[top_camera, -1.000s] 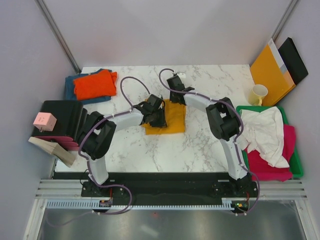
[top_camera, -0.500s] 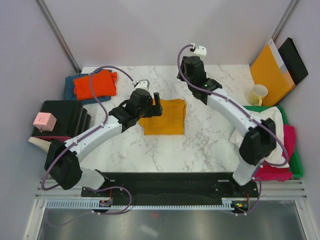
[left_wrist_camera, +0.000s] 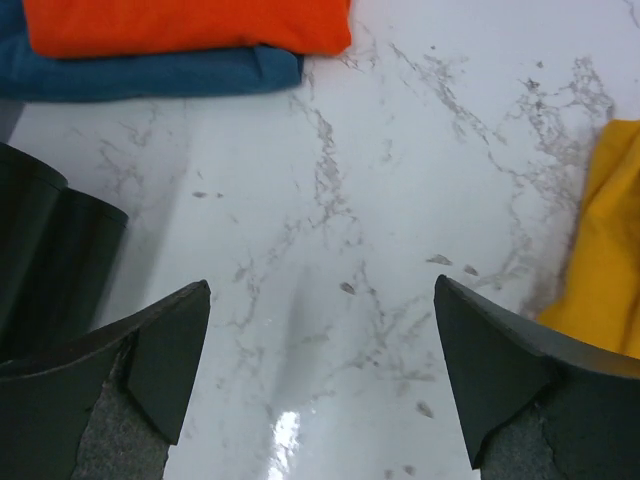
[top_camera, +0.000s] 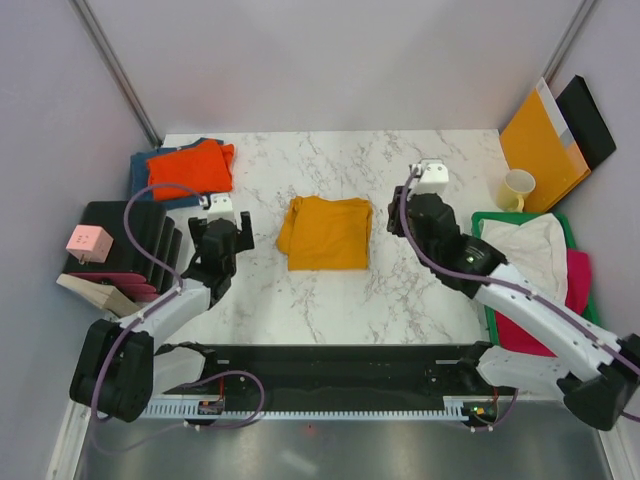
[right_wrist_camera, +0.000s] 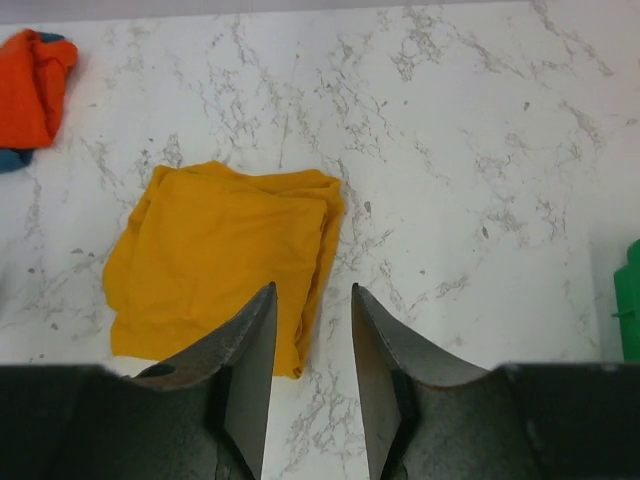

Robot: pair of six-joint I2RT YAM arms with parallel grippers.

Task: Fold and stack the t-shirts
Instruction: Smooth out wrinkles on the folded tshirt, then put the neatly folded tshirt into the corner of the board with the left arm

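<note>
hovering over the white marble table (top_camera: 300, 300), the left gripper (left_wrist_camera: 320, 290) has its two dark fingers spread wide with nothing between them. just off its right finger lies the edge of the folded mustard-yellow cotton t-shirt (top_camera: 325, 232), flat on the table. ahead of it and to the left, the folded orange t-shirt (left_wrist_camera: 190, 22) sits on top of the folded teal-blue t-shirt (left_wrist_camera: 150, 75). the right gripper (right_wrist_camera: 312, 290) holds its fingers a narrow gap apart, empty, with the mustard shirt just ahead and to its left. off to its right, a crumpled white t-shirt (top_camera: 525, 250) lies over a magenta t-shirt (top_camera: 580, 280) in a green plastic tray (top_camera: 598, 325).
</note>
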